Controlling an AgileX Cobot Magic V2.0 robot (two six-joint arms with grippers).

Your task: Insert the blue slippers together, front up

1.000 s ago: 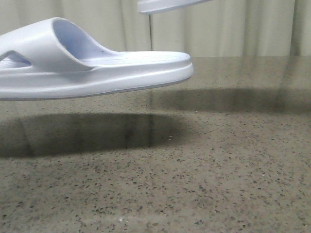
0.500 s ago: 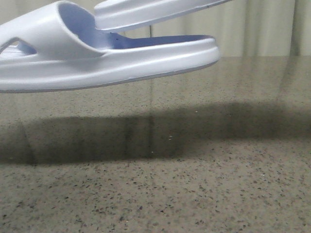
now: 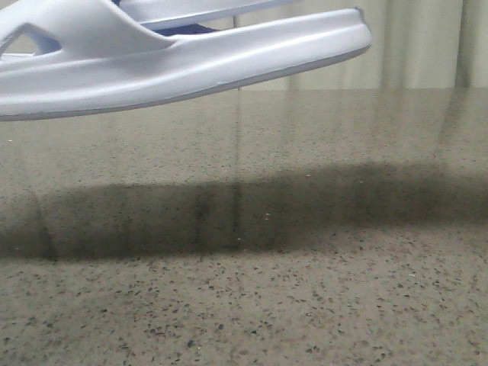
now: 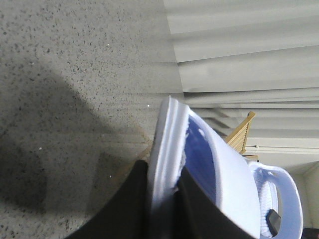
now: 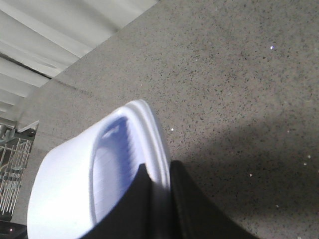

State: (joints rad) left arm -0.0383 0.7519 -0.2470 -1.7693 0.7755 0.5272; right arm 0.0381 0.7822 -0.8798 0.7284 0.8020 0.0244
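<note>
While both are lifted clear above the speckled worktop (image 3: 305,290), the lower blue slipper (image 3: 191,61) takes the upper slipper (image 3: 191,11) under its strap — nesting them. Left tool (image 4: 162,199) and right tool (image 5: 155,199) each pinch a sole edge.

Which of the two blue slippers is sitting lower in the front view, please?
The large slipper spanning the frame, strap at left; the other slipper only peeks out above it at the top edge.

The left pincer (image 4: 162,209) shows two matte black fingers (image 4: 124,209), smooth and tapered. The right pincer (image 5: 157,209) looks the same: plain black fingers (image 5: 194,209).
</note>
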